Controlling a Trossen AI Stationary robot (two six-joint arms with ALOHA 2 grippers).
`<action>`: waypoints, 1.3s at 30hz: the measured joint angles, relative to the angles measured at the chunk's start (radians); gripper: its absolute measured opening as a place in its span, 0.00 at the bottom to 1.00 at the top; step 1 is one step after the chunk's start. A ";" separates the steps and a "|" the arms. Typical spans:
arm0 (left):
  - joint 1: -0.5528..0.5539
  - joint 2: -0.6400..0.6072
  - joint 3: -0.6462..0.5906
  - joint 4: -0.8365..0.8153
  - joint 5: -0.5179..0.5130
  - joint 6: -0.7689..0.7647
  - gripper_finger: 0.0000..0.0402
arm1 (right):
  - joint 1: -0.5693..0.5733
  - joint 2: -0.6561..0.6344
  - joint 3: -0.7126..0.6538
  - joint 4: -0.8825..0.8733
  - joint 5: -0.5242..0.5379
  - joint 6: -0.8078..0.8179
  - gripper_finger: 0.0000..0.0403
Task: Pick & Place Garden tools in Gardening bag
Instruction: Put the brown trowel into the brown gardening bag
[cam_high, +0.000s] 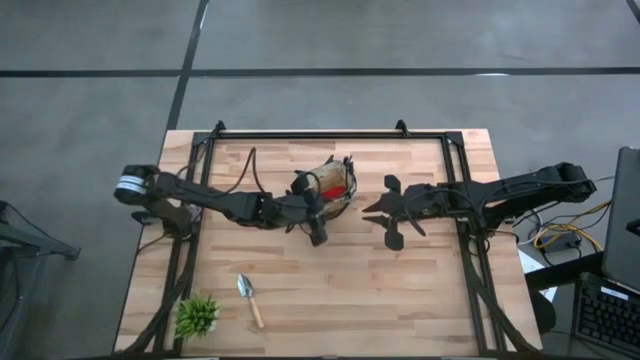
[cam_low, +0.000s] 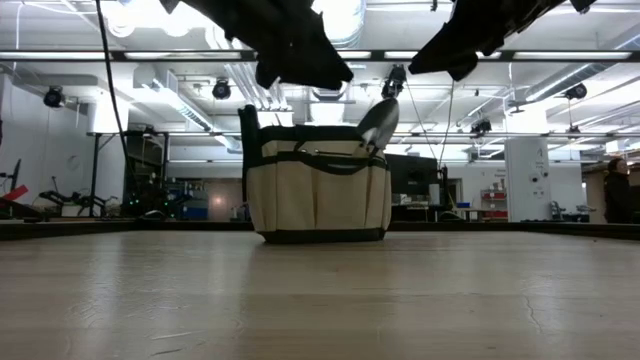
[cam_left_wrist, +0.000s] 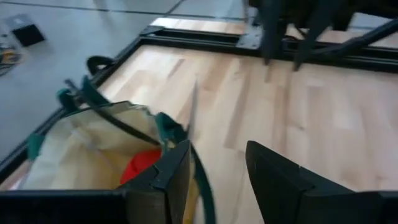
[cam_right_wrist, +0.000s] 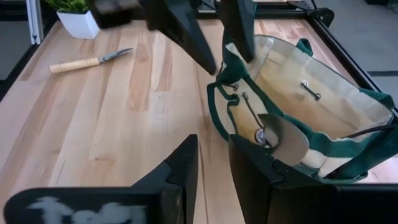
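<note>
Counter: pale wooden planks (cam_high: 400, 290) inside a dark metal frame.
Gardening bag: tan tote with dark green trim (cam_high: 335, 185) (cam_low: 318, 195) (cam_right_wrist: 323, 106) (cam_left_wrist: 81, 146), upright near the counter's middle, toward the far edge, mouth up.
Bag contents: something red (cam_high: 333, 187) (cam_left_wrist: 140, 165) lies inside; a silver trowel blade (cam_low: 379, 123) (cam_right_wrist: 283, 137) sticks up out of the side of the bag nearest the right arm, leaning on the rim.
Loose trowel: silver blade, wooden handle (cam_high: 250, 299) (cam_right_wrist: 87, 61), flat on the counter near the front left corner, well apart from the bag.
Plant: spiky green, in a white pot (cam_high: 197, 315) (cam_right_wrist: 78, 18), at the front left corner, just beside the loose trowel.
Left gripper: (cam_high: 318, 228) (cam_right_wrist: 214, 34) at the bag's near left rim, above it, fingers (cam_left_wrist: 273, 180) pointing mostly sideways, to the right; jaws released, a clear gap between them, nothing held.
Right gripper: (cam_high: 372, 207) (cam_right_wrist: 211, 174) just to the right of the bag, level with the upright blade, apart from the fabric; jaws parted by a narrow gap, grasping nothing.
Low view: both arms hang above the bag; neither touches the counter.
</note>
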 joint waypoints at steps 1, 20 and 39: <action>-0.003 -0.003 0.000 -0.001 0.011 -0.001 0.40 | 0.000 0.000 -0.003 0.001 0.000 0.000 0.22; -0.253 -0.081 -0.003 -0.662 0.328 -0.446 0.39 | 0.000 0.000 -0.140 0.161 -0.010 0.031 0.17; -0.389 -0.080 -0.151 -0.855 0.453 -0.542 0.39 | 0.000 0.000 -0.129 0.202 -0.010 0.002 0.18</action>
